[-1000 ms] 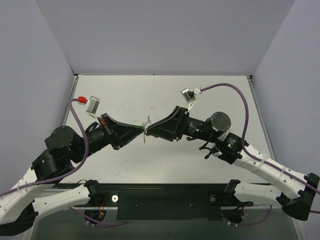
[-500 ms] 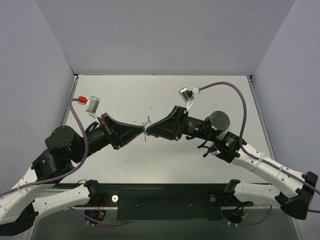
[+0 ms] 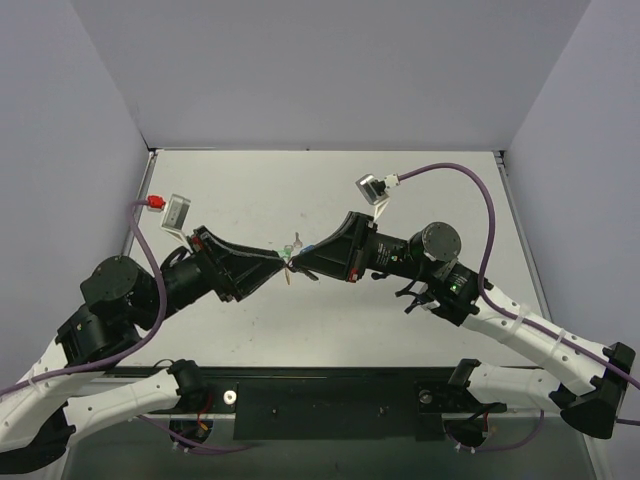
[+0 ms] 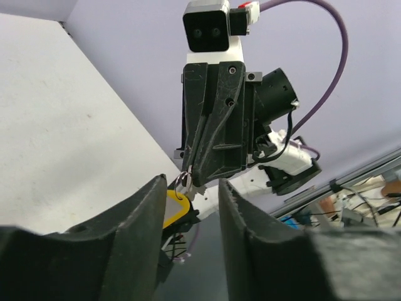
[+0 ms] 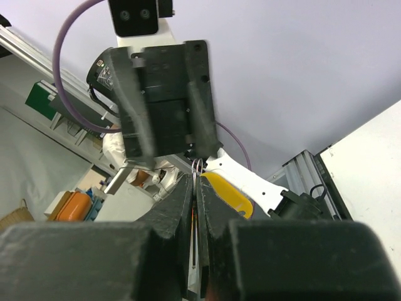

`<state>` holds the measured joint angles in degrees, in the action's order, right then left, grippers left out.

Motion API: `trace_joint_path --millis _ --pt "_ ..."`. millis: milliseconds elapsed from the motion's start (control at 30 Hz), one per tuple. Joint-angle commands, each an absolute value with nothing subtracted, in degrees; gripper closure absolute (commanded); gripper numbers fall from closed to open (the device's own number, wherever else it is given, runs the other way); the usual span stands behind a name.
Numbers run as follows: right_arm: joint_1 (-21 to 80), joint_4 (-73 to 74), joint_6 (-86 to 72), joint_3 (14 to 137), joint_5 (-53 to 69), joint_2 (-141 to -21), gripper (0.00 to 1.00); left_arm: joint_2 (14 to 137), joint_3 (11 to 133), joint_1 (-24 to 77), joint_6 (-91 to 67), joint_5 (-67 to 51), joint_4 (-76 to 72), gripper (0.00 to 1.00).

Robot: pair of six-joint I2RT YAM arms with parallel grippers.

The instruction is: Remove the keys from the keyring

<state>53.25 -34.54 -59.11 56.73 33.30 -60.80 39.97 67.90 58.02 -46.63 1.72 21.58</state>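
keyring (image 5: pixel 229 193) hangs above the counter (image 3: pixel 400 190), its ring pinched in the closed right end effector (image 5: pixel 196 183); left end effector (image 4: pixel 191 188) stands apart around the yellow tag, probably to grip it.

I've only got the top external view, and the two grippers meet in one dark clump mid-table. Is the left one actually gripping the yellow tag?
Observer: No. The left wrist view shows the left gripper with its jaws apart. The yellow tag peeks into the gap beside one finger and is not pinched.
Operator: So what has hold of it?
Observer: The right gripper. Its own wrist view shows the jaws pressed together, with the thin metal ring coming out at the tip.
Operator: And where's the tag from that side?
Observer: In the right wrist view it sits just past that tip, off to one side, on the ring.
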Motion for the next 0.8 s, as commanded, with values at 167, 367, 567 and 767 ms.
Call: trace_joint_path --millis 167,367,567,767 --pt "53.1 -36.9 -56.9 57.0 35.3 -58.2 1.00 36.2 72.0 58.0 -44.9 5.3 25.5 0.24" --pt "53.1 -37.4 -57.1 57.2 35.5 -58.0 1.00 35.3 70.8 58.0 -45.3 3.9 24.2 0.29" --pt "53.0 -39.9 -58.7 57.1 36.7 -58.5 1.00 35.7 67.6 58.0 -46.1 0.0 19.4 0.37" --pt "53.1 -44.1 -60.3 56.6 37.8 -58.4 1.00 37.7 67.1 58.0 -46.1 -4.7 16.5 0.45"
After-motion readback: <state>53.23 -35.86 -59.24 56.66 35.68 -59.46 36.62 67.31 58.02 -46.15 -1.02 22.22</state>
